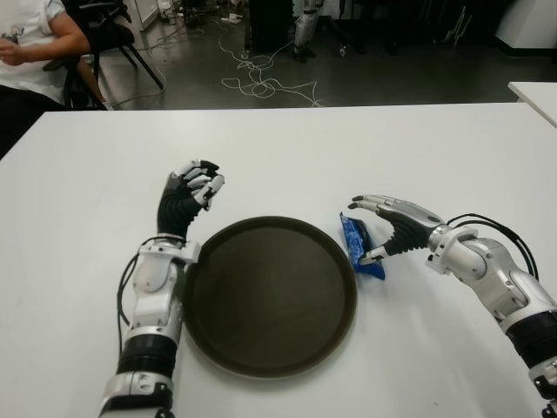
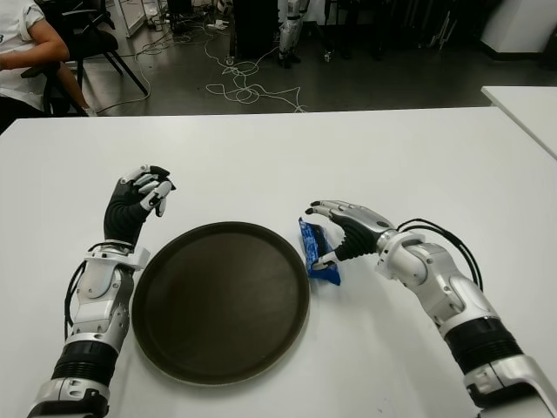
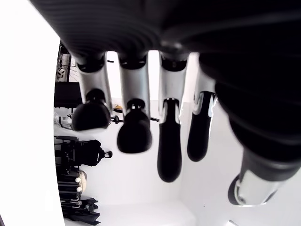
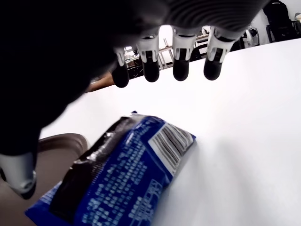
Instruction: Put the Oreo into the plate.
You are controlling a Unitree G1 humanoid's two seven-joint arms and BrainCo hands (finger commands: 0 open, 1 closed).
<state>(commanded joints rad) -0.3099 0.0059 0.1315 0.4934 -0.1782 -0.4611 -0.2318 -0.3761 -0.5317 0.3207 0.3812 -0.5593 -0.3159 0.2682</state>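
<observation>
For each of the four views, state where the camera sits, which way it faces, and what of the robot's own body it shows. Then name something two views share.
Left eye: on the head, facing down at the table; both arms show.
Right eye: beside it, same scene; left hand is left of the plate.
Left wrist: on that arm, showing its own curled, empty fingers.
Right wrist: on that arm, fingers over the Oreo.
Shared: eye views and right wrist show the Oreo, the plate and the open right hand.
</observation>
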